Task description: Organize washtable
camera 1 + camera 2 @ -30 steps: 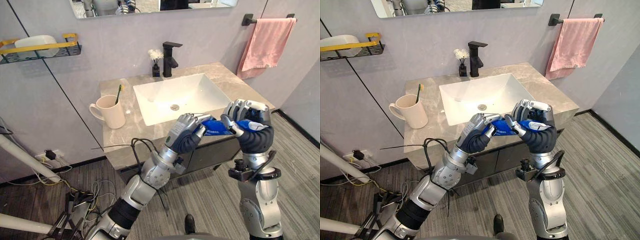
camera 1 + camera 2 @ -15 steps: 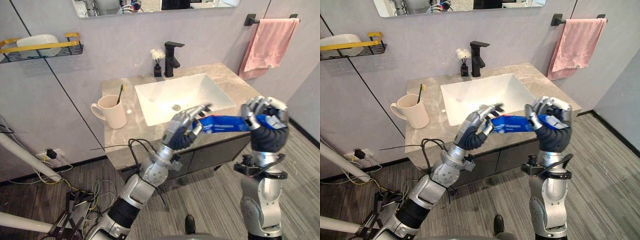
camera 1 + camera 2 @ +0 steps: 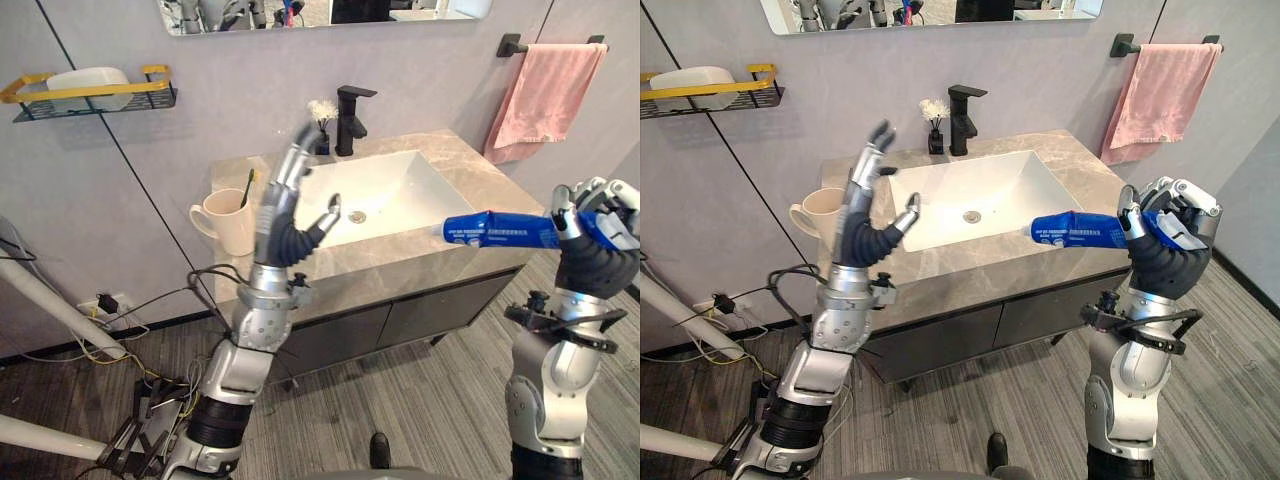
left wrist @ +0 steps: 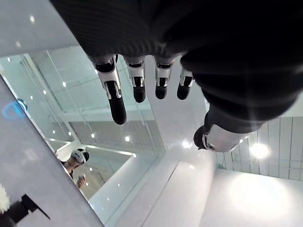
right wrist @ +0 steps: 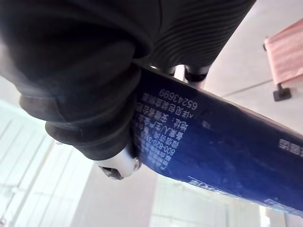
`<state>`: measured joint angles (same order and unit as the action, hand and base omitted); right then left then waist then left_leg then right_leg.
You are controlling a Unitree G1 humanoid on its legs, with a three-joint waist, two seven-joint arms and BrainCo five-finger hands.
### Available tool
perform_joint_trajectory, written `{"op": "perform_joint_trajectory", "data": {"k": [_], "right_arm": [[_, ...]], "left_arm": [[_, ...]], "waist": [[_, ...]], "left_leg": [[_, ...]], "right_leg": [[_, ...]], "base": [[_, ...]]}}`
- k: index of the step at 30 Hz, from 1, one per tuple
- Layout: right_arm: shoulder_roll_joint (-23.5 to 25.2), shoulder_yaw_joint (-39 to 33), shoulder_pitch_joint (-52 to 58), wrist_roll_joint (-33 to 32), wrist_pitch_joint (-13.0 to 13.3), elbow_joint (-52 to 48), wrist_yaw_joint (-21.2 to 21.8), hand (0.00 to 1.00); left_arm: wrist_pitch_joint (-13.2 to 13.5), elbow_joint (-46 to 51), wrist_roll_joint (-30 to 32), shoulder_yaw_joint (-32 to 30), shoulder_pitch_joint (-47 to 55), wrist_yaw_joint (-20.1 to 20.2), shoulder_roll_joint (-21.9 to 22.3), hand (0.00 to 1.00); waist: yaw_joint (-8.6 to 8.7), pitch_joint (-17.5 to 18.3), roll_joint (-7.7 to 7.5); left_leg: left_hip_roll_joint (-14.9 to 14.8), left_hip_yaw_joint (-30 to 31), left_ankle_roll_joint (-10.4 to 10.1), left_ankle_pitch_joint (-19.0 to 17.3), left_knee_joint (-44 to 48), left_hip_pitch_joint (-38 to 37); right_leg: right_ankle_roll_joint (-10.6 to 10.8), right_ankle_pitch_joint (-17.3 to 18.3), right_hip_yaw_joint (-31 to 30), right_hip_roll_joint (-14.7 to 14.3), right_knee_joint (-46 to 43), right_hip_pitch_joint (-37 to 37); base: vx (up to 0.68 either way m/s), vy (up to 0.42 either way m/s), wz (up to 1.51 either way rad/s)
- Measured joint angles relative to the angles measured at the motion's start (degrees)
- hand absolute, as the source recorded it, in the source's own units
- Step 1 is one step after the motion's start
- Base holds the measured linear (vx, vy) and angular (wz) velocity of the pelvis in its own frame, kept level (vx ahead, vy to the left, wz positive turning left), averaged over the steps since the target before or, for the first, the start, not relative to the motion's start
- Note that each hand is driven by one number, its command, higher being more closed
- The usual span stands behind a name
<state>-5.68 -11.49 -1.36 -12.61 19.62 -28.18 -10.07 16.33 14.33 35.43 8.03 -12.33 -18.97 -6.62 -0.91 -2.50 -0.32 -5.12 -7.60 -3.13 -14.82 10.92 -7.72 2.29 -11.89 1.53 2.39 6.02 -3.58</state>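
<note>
My right hand (image 3: pixel 590 232) is shut on a blue toothpaste tube (image 3: pixel 500 230), held level in the air off the counter's front right corner; the tube (image 5: pixel 213 146) fills much of the right wrist view. My left hand (image 3: pixel 285 205) is raised upright over the counter's left part, fingers (image 4: pixel 113 97) straight and spread, holding nothing. A cream mug (image 3: pixel 227 221) with a toothbrush (image 3: pixel 247 187) in it stands on the marble counter (image 3: pixel 300 275) just left of that hand. The white sink basin (image 3: pixel 385 190) lies between the two hands.
A black faucet (image 3: pixel 352 118) and a small vase of white flowers (image 3: pixel 320 125) stand behind the basin. A pink towel (image 3: pixel 545 100) hangs on a bar at right. A wall shelf (image 3: pixel 90 92) with a white dish hangs at left. A mirror hangs above.
My left hand let go of the tube, opened and rose up to the left above the counter. My right hand carried the tube away to the right. The camera shifted slightly.
</note>
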Motion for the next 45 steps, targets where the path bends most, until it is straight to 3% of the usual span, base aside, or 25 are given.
{"op": "perform_joint_trajectory", "data": {"k": [7,11,17,21,27,34,38,42,45], "right_arm": [[-3.57,-0.06,-9.02,1.44,0.29,2.72,-1.02,1.0],[-8.13,-0.11,-17.09,1.23,0.18,10.77,-2.69,1.0],[-17.95,2.17,-33.99,-2.2,-0.03,22.73,-3.56,1.0],[-23.4,6.2,-44.34,-8.12,-0.08,30.12,-3.2,1.0],[-27.44,8.93,-46.67,-14.09,-1.24,34.49,-0.84,1.0],[-28.59,9.17,-46.65,-18.94,-2.53,38.66,0.01,1.0],[-28.5,9.43,-46.63,-21.16,-2.61,40.18,0.2,1.0],[-27.78,9.47,-46.65,-23.5,-2.52,41.33,0.14,1.0],[-26.22,9.95,-46.71,-24.81,-2.48,42.82,0.05,1.0]], "left_arm": [[-1.99,3.74,0.02,-9.35,2.11,-3.39,0.83,0.0],[-3.74,4.27,0.0,-14.91,4.83,-5.97,2.03,0.0],[-4.77,5.91,-0.17,-17.8,14.2,-7.33,3.96,0.0],[-4.76,3.77,-2.25,-17.67,22.16,-6.03,5.32,0.0],[-5.95,-10.36,-5.67,-17.66,26.17,-3.37,5.91,0.0],[-7.57,-23.49,-8.4,-17.69,29.2,0.09,6.45,0.0],[-7.91,-31.25,-10.05,-17.39,28.44,1.6,4.66,0.0],[-8.43,-36.15,-10.84,-17.17,26.92,2.56,2.43,0.0],[-8.53,-39.33,-12.55,-17.23,25.73,2.55,1.62,0.0]], "waist": [[-0.37,0.02,-0.12],[-2.91,-0.17,-0.45],[-6.73,-0.88,-2.65],[-9.69,-1.11,-5.33],[-10.85,-1.32,-8.38],[-11.04,-2.12,-9.77],[-10.97,-3.44,-11.6],[-11.5,-5.01,-14.41],[-12.48,-6.36,-14.73]], "left_leg": [[0.15,1.56,0.23,0.34,-0.2,0.91],[0.2,3.94,0.11,1.37,-0.91,1.06],[0.55,8.7,-0.17,2.97,-0.92,3.04],[1.18,11.29,-0.09,3.72,-0.95,4.64],[1.68,13.5,-0.23,4.5,-0.88,6.96],[1.46,13.93,-0.3,4.49,-0.59,8.86],[1.31,13.92,-0.31,4.46,-0.43,9.05],[1.36,13.47,-0.57,4.17,1.07,10.84],[1.08,12.81,-0.76,3.26,2.69,11.86]], "right_leg": [[0.04,0.15,1.74,0.6,0.01,0.45],[0.02,0.15,4.52,1.11,-0.03,1.47],[0.04,0.21,9.31,2.24,-0.16,2.21],[0.75,0.77,11.65,3.14,0.02,2.14],[1.26,1.19,13.71,3.9,-0.01,1.25],[0.87,0.9,14.14,3.73,-0.24,-0.4],[0.77,0.83,13.97,3.55,-0.25,-0.7],[0.24,0.13,13.06,3.49,-0.25,-2.56],[0.02,-0.2,12.28,3.01,-0.26,-3.12]], "base": [[-0.02,0.003,0.13],[-0.02,-0.02,0.37],[-0.04,-0.024,0.44],[-0.05,-0.014,0.36],[-0.01,-0.006,0.21],[0.03,0.0,0.04],[0.02,0.002,-0.01],[-0.02,0.012,-0.06],[-0.05,0.004,-0.14]]}}
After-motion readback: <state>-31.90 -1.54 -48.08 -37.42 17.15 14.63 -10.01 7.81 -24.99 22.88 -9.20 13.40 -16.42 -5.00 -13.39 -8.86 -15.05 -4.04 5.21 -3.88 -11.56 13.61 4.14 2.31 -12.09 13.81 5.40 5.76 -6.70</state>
